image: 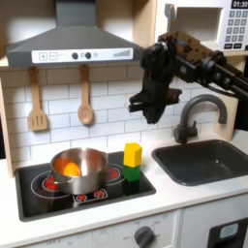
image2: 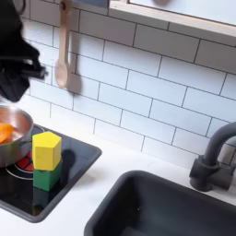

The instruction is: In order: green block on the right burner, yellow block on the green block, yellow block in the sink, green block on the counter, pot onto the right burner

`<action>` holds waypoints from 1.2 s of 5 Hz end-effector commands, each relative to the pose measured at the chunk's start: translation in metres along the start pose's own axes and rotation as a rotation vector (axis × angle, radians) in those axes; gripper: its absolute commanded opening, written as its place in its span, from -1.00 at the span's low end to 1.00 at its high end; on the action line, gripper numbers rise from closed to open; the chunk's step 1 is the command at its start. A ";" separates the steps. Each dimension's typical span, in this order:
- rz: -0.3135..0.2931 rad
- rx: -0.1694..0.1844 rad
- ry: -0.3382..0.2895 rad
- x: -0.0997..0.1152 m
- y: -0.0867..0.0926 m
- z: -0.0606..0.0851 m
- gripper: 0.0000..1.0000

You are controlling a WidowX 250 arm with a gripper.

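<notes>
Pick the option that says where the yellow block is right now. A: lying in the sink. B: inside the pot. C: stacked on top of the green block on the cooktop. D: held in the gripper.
C: in both exterior views the yellow block sits directly on the green block on the black cooktop, beside the pot and apart from the sink, with the gripper raised well above it.

yellow block stacked on green block (right burner), beside steel pot.
</notes>
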State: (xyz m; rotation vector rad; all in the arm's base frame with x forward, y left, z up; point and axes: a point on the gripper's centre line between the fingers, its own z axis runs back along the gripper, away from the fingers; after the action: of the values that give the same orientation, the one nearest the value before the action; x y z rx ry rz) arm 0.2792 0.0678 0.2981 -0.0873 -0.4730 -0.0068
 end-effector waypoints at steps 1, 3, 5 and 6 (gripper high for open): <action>-0.041 0.033 0.103 -0.032 0.001 -0.018 -1.00; -0.073 0.028 0.168 -0.058 -0.002 -0.029 -1.00; -0.076 0.034 0.225 -0.081 -0.003 -0.035 -0.63; -0.083 0.034 0.212 -0.084 -0.003 -0.030 1.00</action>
State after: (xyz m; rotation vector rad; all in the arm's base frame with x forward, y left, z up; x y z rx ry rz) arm 0.2181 0.0599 0.2350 -0.0282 -0.2643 -0.0979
